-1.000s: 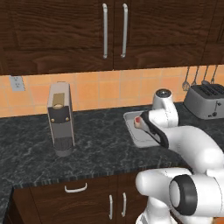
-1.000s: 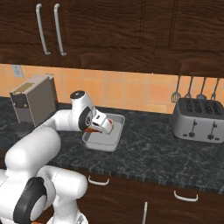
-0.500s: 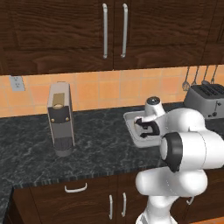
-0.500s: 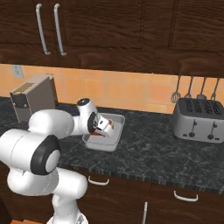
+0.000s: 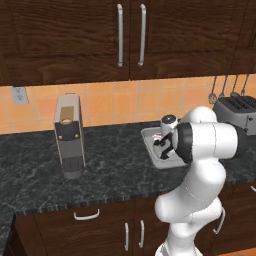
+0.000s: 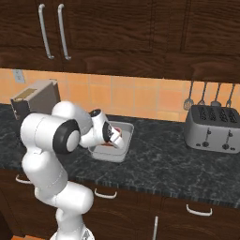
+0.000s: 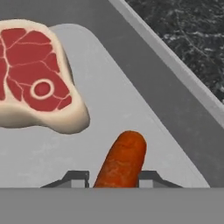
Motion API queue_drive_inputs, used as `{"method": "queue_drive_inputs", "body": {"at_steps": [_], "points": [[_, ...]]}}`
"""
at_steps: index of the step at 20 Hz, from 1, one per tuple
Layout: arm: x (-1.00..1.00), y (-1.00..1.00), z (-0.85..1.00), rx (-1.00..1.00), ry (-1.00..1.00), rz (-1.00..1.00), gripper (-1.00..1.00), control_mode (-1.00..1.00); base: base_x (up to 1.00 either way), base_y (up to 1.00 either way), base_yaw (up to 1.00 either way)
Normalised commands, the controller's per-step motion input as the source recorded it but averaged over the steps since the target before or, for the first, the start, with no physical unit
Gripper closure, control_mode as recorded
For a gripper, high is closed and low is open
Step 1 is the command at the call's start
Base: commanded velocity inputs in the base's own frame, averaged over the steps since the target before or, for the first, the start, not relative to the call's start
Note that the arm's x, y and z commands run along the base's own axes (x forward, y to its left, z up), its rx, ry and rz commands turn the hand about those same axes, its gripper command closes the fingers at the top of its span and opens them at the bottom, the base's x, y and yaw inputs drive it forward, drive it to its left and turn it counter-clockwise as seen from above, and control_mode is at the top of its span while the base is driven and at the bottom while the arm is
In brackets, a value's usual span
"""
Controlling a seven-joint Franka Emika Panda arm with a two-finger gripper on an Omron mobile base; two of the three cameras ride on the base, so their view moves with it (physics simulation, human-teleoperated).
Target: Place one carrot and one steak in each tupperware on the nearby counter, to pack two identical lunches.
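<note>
A grey tupperware [image 5: 149,134] [image 6: 127,128] lies on the black counter [image 5: 115,172] [image 6: 164,164]. My gripper [image 5: 164,145] [image 6: 116,138] [image 7: 114,178] reaches down into it. It is shut on an orange carrot [image 7: 121,160], which sticks out between the fingertips [image 7: 75,177], low over the tray's floor. A raw red steak [image 7: 37,83] with a pale fat rim lies flat in the same tupperware [image 7: 175,87], just beyond the carrot and apart from it. The second tupperware is out of view.
A silver coffee machine [image 5: 69,135] [image 6: 35,98] stands on the counter's left. A four-slot toaster [image 5: 237,110] [image 6: 213,127] sits at the right under hanging utensils [image 6: 206,96]. Dark wall cabinets [image 5: 130,35] hang overhead. My own bulky elbow [image 5: 207,142] crowds the tray's near side.
My arm has folded in close, and its big elbow now stands in front of the tray. The gripper has stayed in the tupperware and sunk lower with the carrot.
</note>
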Motion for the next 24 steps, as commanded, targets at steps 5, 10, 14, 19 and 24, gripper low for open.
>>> {"method": "queue_drive_inputs", "body": {"at_steps": [5,10,14,19,24], "points": [[0.11,-0.1,0.12,0.0,0.0,-0.1,-1.0,-1.0,0.0,0.0,0.0],[-0.1,0.01,0.63,0.0,-0.01,-0.04,-1.0,-1.0,0.0,0.0,0.0],[-0.76,0.14,0.59,-0.01,-0.07,-0.01,-1.0,-1.0,0.0,0.0,0.0],[-0.99,0.49,0.81,-0.15,-0.25,0.0,-1.0,-1.0,0.0,0.0,0.0],[-1.0,0.78,0.77,-0.26,-0.31,0.0,-1.0,-1.0,0.0,0.0,0.0]]}}
